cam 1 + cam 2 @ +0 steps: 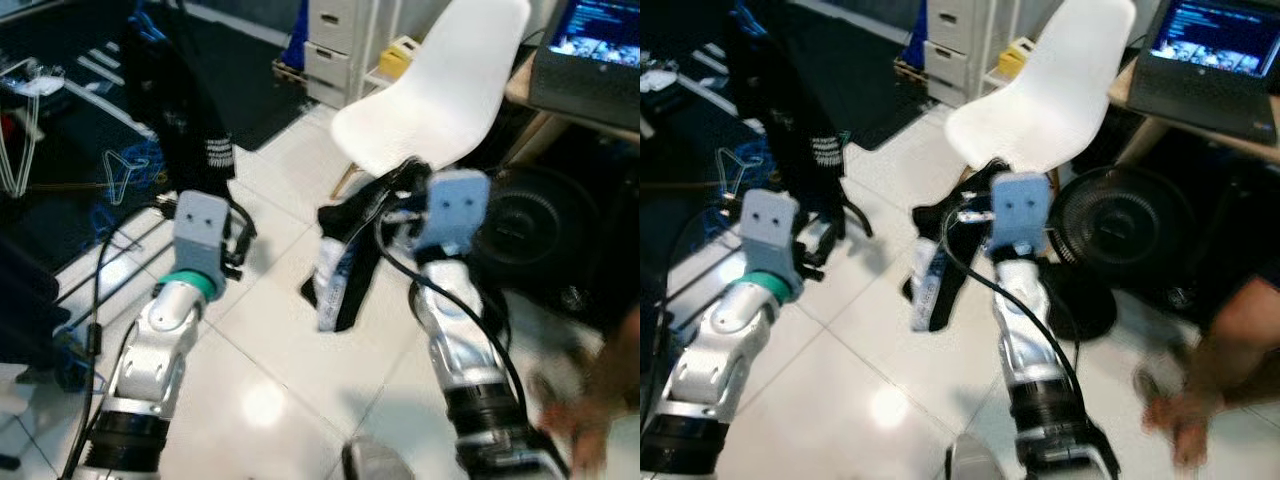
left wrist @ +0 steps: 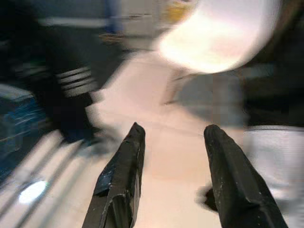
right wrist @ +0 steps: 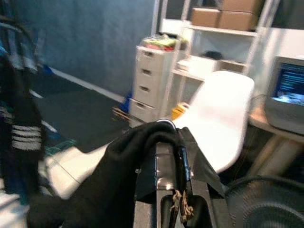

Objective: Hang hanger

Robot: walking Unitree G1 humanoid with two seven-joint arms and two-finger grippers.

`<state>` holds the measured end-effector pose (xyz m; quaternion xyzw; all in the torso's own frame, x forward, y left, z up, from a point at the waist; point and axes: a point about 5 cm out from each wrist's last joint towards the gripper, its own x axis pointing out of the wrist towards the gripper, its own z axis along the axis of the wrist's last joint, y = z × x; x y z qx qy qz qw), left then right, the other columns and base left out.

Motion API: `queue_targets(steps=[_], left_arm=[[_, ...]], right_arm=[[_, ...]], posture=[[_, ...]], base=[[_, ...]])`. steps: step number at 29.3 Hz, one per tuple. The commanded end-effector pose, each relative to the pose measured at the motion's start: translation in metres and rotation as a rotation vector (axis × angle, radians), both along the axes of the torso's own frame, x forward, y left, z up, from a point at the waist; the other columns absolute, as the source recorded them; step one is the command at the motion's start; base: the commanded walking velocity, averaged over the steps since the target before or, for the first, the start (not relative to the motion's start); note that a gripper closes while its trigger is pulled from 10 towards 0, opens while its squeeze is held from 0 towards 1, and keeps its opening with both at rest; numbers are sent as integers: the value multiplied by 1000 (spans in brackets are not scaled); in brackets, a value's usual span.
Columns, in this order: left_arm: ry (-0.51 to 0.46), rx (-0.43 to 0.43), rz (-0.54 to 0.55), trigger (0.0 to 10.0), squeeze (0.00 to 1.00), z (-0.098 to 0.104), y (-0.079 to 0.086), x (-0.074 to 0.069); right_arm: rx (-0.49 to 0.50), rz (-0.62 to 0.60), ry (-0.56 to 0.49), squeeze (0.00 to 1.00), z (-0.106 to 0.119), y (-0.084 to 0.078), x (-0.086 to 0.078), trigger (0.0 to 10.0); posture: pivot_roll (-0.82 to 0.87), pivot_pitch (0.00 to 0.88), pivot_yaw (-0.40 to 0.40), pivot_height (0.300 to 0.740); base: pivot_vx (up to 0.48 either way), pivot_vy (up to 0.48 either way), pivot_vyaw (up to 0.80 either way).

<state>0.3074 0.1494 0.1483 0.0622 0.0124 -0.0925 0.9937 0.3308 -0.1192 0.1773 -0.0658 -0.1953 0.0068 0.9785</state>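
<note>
Apparently right hand [image 3: 172, 190] grips dark garment [image 1: 345, 265].

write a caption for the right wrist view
Right pincer shut on a black garment, white chair and drawers beyond.

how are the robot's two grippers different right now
The right gripper is shut on a black garment that hangs below it toward the tiled floor; the left gripper holds nothing. The right gripper's fingers are pressed together in the cloth, while the left gripper's fingers stand apart. The right gripper is raised in front of the white chair; the left is nearer the dark hanging clothes. Both have long black fingers on silver arms.
</note>
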Motion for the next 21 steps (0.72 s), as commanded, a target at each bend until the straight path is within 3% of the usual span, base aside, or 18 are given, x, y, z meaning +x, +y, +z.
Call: queue_targets(steps=[1, 4, 6, 12, 21], left_arm=[[1, 13, 28, 10000, 0, 0, 5, -1], [4, 24, 58, 10000, 0, 0, 8, 0], [-45, 93, 75, 10000, 0, 4, 10, 1], [-109, 119, 56, 10000, 0, 13, 4, 4], [-109, 45, 38, 10000, 0, 21, -10, 9]], right_arm=[[14, 7, -16, 0, 2, 2, -1, 10000], [14, 7, -10, 0, 1, 2, -1, 10000], [14, 3, -7, 0, -1, 1, -2, 10000], [18, 0, -8, 0, -2, 1, -2, 10000], [23, 11, -16, 0, 0, 4, -2, 10000]], posture=[[-134, 29, 103, 740], [-132, 32, 113, 740], [-118, 35, 118, 740], [-108, 38, 117, 740], [-88, 51, 94, 740]], base=[[0, 0, -800], [0, 0, -800], [0, 0, -800], [0, 0, -800], [0, 0, -800]])
